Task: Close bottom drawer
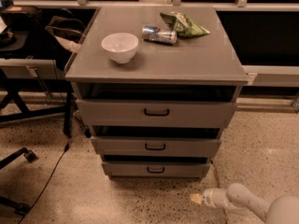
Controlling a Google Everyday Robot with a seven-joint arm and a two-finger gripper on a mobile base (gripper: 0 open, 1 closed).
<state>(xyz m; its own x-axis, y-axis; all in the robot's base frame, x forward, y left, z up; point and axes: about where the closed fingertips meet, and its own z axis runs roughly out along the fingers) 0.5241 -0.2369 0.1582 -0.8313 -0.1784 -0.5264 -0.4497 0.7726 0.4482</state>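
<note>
The bottom drawer point(155, 169) is the lowest and narrowest of three grey drawer fronts, with a small black handle point(155, 170) at its centre. A dark gap shows above its front panel. The middle drawer point(156, 146) and the wider top drawer point(156, 112) sit above it. My gripper point(196, 199) is low near the floor, below and to the right of the bottom drawer's right corner. It is apart from the drawer and holds nothing.
On the cabinet top point(205, 59) stand a white bowl point(120, 46), a lying soda can point(159, 34) and a green chip bag point(183, 25). A chair frame point(32, 73) and a cable point(51, 171) are to the left. The floor is speckled.
</note>
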